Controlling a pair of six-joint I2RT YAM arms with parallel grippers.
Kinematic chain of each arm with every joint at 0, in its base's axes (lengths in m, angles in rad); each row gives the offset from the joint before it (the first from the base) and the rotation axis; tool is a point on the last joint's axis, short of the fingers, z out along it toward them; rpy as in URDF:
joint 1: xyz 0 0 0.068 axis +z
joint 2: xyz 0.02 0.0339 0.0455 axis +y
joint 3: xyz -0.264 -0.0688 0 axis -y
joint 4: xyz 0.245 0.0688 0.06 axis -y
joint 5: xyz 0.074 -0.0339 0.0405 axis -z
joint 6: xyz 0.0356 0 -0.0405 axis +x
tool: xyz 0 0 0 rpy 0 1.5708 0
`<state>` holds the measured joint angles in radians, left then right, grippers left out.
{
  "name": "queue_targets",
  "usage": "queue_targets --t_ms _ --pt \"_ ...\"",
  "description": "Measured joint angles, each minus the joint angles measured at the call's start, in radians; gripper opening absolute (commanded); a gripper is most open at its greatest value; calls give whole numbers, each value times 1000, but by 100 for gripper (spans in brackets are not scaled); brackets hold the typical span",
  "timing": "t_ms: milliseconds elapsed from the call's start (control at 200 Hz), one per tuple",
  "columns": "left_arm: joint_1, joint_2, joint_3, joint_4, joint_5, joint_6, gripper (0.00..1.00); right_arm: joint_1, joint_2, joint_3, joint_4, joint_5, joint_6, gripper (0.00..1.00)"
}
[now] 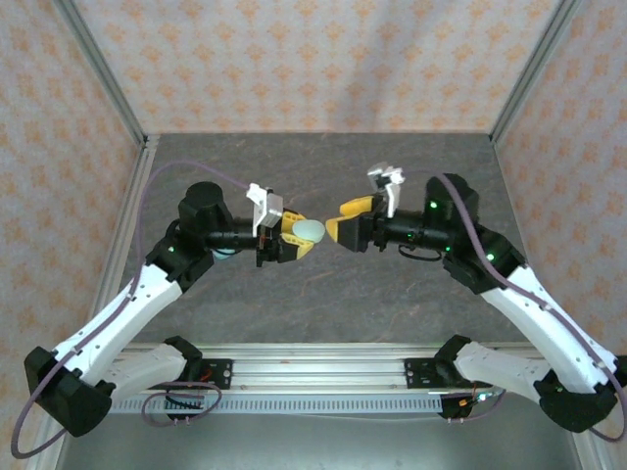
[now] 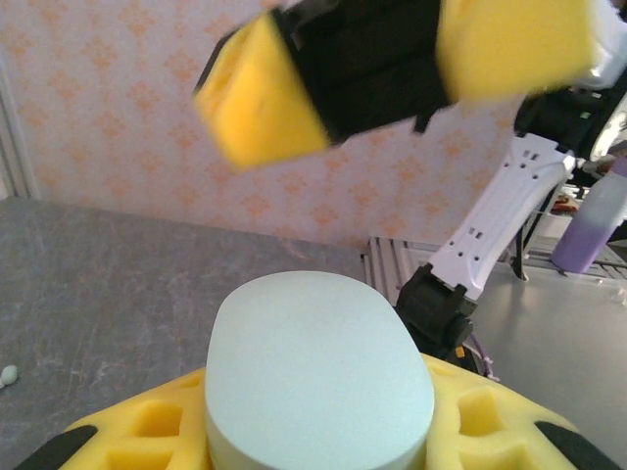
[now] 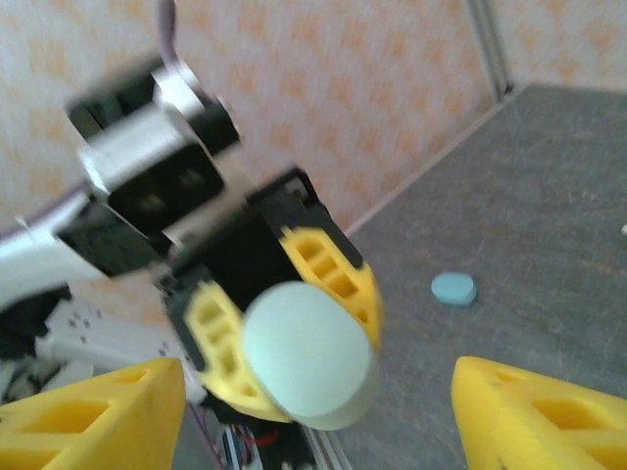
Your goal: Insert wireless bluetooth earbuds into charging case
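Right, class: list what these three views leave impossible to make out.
Pale green case: left wrist view, lower part cut off by the bottom edge.
Right gripper: same view, blurred.
Pale speck on the table: too small to identify.
Pale blue piece: top view, mostly hidden under the left arm.

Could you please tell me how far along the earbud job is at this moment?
Early. Done: the left claw holds the pale green case off the table, apparently closed. In hand: the right claw stands open facing it. Left: a whitish earbud lies loose on the table, and the blue case lies there too.
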<state>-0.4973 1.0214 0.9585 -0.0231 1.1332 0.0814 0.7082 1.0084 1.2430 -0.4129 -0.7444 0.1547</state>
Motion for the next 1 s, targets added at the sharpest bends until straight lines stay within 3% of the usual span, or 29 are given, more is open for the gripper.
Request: queue_targets --t_ms 315,570,836,1001 --pt "0 -31 10 -66 39 22 6 61 55 -10 -37 -87 -162 76" --pt "0 -27 32 -117 59 50 5 64 69 -10 -36 -83 -213 61" --pt "3 -22 46 -168 64 78 5 68 78 -10 -36 -83 -227 61" --pt "3 -13 58 -183 68 85 5 70 83 -10 -35 -84 -234 71"
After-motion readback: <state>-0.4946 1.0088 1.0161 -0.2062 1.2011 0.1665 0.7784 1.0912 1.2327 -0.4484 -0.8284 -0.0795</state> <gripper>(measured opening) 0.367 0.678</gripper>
